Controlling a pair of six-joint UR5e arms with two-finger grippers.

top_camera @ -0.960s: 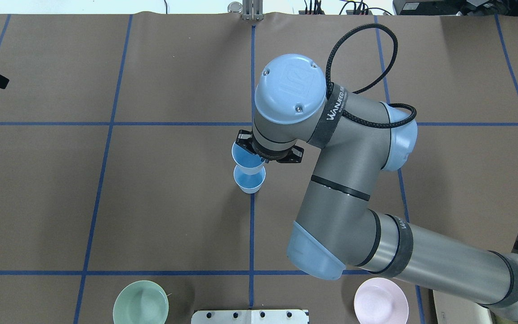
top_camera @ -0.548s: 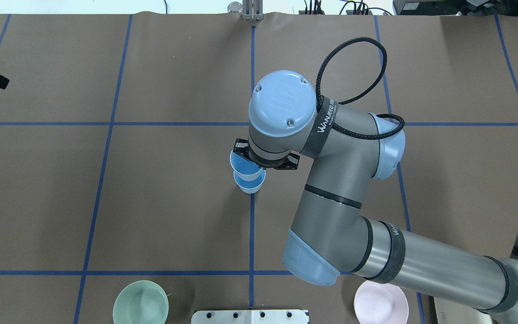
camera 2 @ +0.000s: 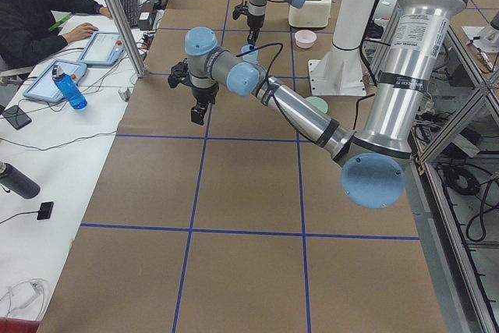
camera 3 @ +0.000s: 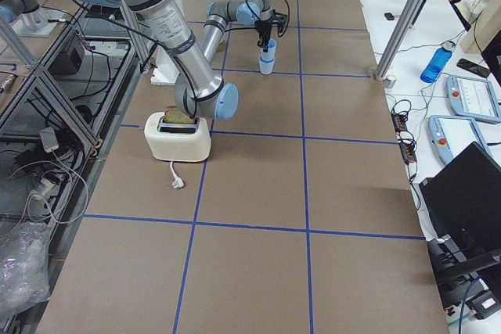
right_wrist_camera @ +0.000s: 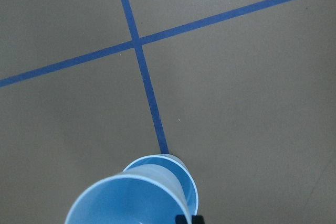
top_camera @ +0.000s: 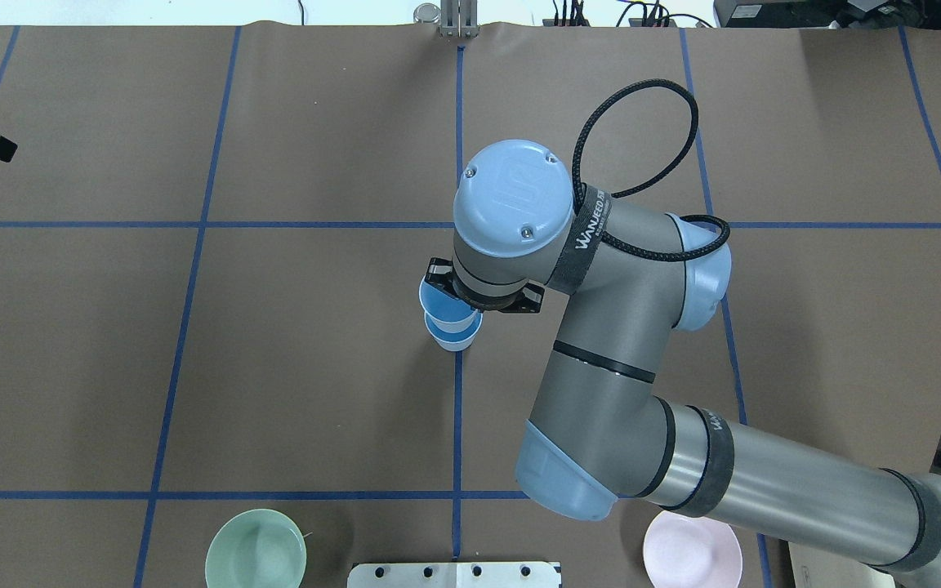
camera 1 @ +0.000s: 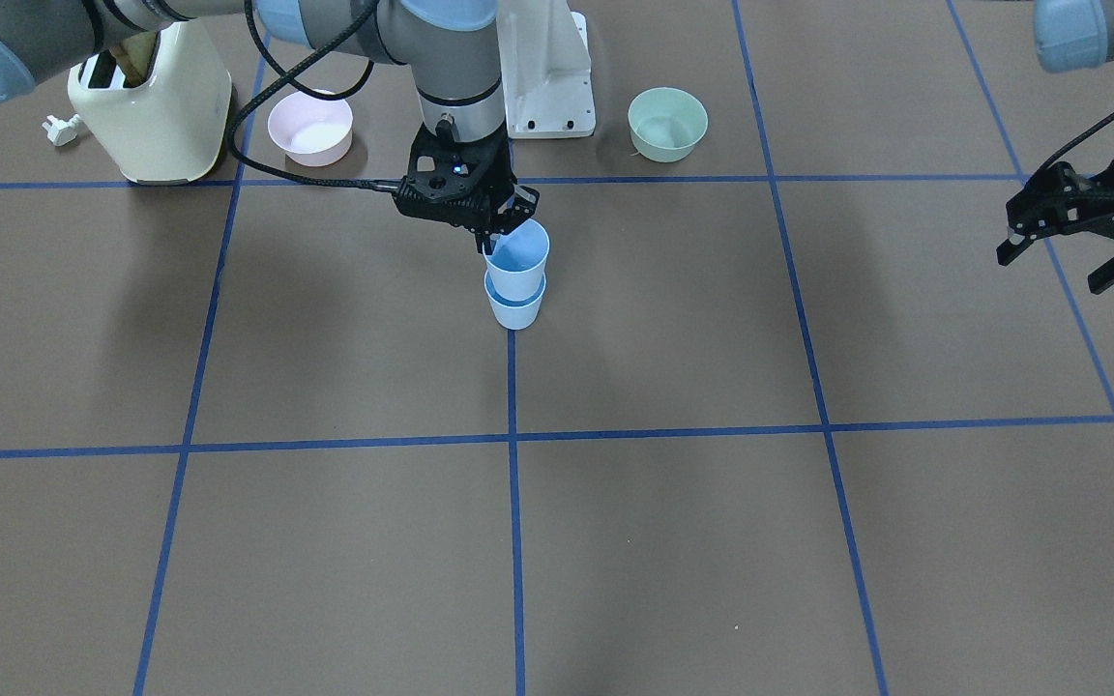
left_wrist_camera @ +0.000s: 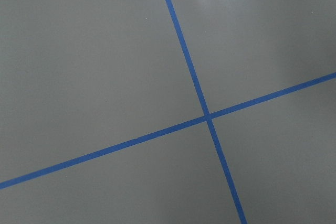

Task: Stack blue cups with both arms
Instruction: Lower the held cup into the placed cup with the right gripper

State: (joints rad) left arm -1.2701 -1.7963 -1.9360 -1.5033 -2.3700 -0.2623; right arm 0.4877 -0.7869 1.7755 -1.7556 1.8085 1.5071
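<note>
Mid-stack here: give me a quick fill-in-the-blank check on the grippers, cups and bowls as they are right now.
The right gripper pinches the upper cup by its ____.
The left gripper is open and holds ____.
The bowl nearest the toaster is ____.
Missing words: rim; nothing; pink.

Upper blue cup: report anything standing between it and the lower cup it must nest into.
Nothing visible stands between them. The right gripper holds the upper blue cup by its rim, directly over the lower cup, its base apparently already inside that open mouth. The left gripper hangs far aside.
</note>
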